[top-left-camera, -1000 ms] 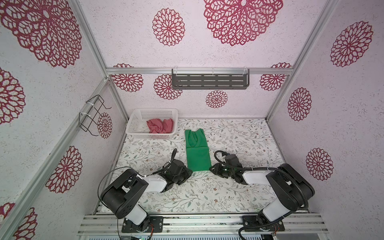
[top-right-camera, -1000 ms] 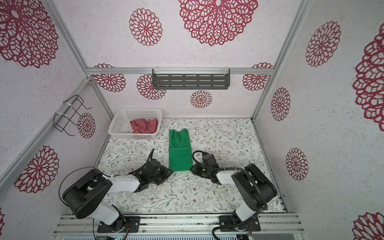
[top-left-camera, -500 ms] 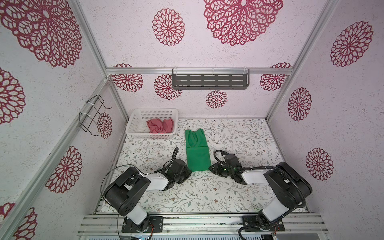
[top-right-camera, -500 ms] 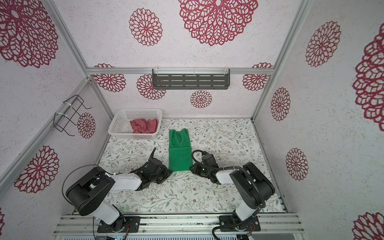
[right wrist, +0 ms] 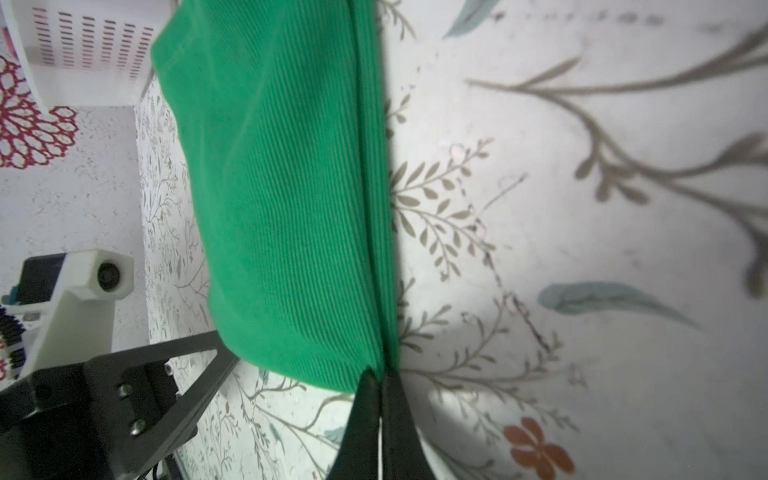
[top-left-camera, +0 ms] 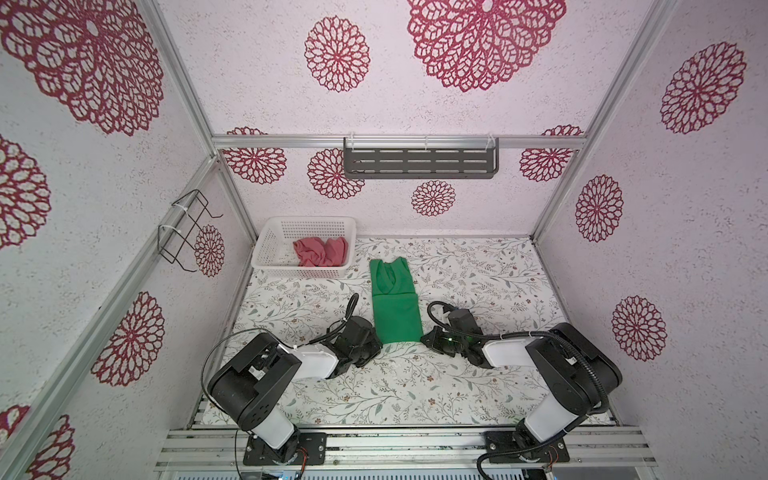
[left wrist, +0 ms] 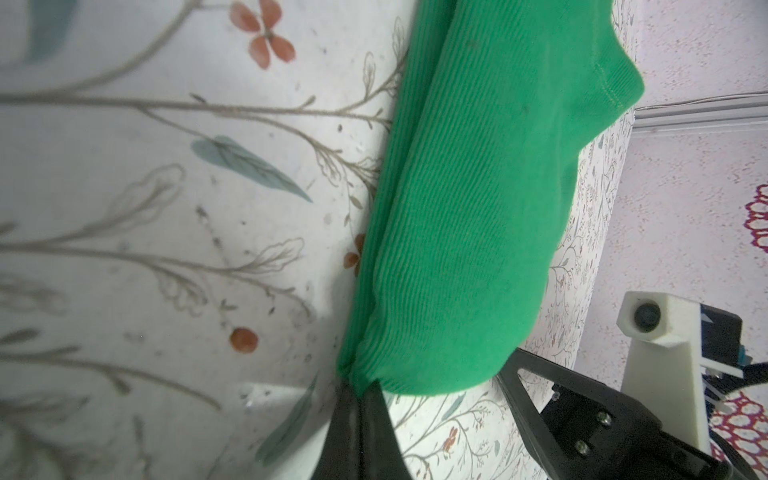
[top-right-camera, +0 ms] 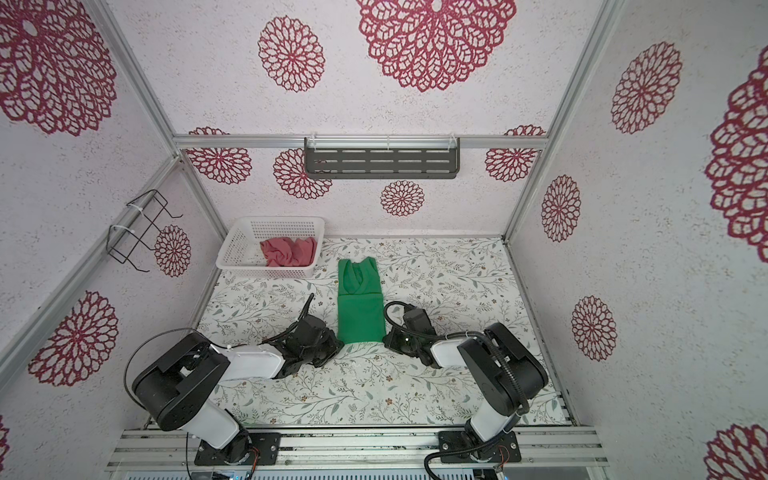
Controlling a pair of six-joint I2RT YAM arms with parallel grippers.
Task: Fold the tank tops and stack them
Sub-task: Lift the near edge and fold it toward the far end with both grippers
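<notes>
Left claw (left wrist: 358, 388) and right claw (right wrist: 380, 376) are pinching the soft, limp green tank top (top-left-camera: 395, 316) by its corners facing the desk (top-left-camera: 478, 374) front.

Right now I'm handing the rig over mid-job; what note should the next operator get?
Grippers: both shut on the green tank top, the left gripper on its near left corner, the right gripper on its near right corner.
Things: the green tank top lies on the table as a narrow strip. The rose-red tank top lies crumpled in the white basket.
Done: green sides folded in.
Left: fold green crosswise, take out and fold rose-red, stack both.
</notes>
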